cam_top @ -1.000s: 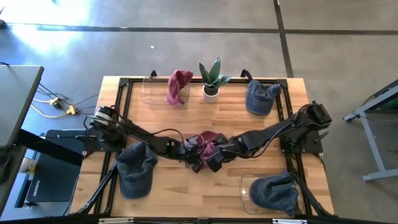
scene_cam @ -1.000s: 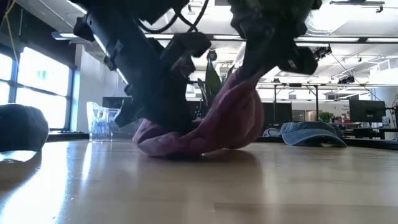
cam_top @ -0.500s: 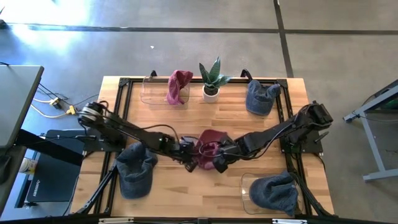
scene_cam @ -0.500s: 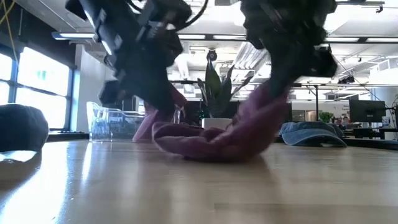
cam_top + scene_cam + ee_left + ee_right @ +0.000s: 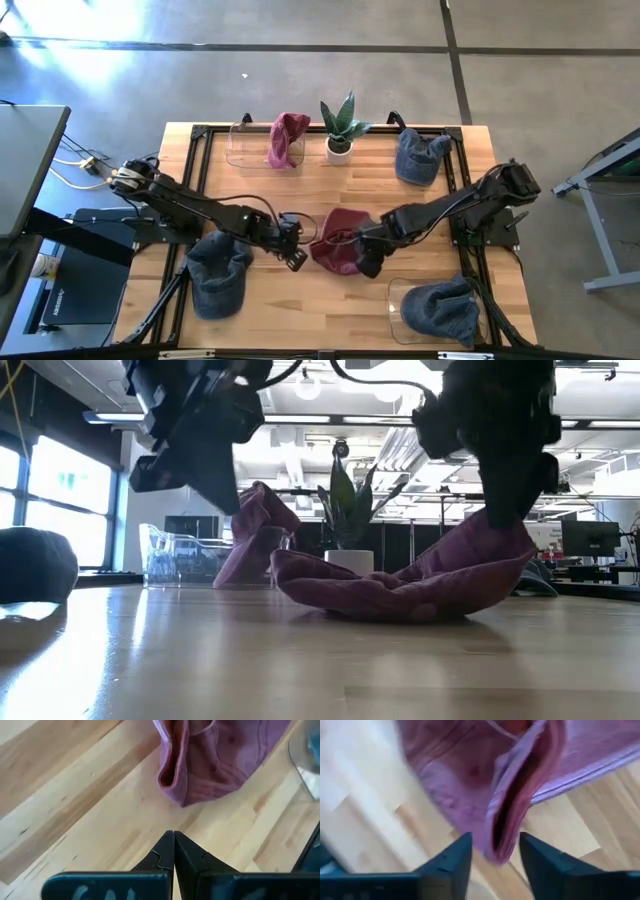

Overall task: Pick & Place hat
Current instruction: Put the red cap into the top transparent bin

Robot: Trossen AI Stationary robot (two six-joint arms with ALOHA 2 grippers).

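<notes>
At the bottom right of the high view a blue hat (image 5: pixel 443 310) fills a clear container (image 5: pixel 396 303), and another blue hat (image 5: pixel 217 272) lies at the lower left of the wooden tabletop (image 5: pixel 300 310). Centre frame sits the maroon hat (image 5: pixel 340 238), crumpled flat, soft cloth in folds with stitched seams, its edge turned up. My right gripper (image 5: pixel 368 262) is at its lower right edge, jaws released and standing astride one raised fold. My left gripper (image 5: pixel 294 257) hangs just beside the hat's left side, jaws clenched on nothing. Farther up, a second maroon hat (image 5: pixel 287 139), a potted plant (image 5: pixel 340 128) and a third blue hat (image 5: pixel 417 156) line the top edge.
</notes>
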